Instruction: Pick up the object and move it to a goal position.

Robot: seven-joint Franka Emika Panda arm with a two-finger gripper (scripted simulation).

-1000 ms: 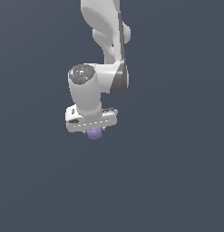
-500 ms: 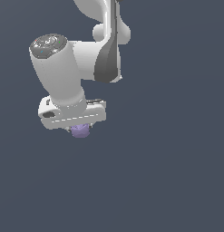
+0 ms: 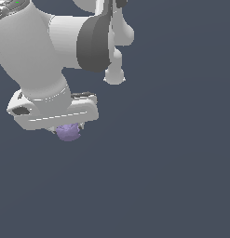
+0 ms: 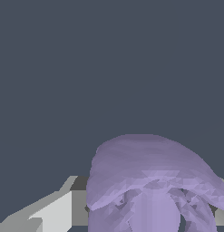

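— Dark grey background all round; where was your lump?
— Pinched in the end effector, hanging beneath it. With so little gripped, you risked it slipping out.

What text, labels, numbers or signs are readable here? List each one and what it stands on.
None: no readable text in either view.
The white arm, the gripper and the purple object carry no lettering.
Small green specks at the arm's top edge are too tiny to read.
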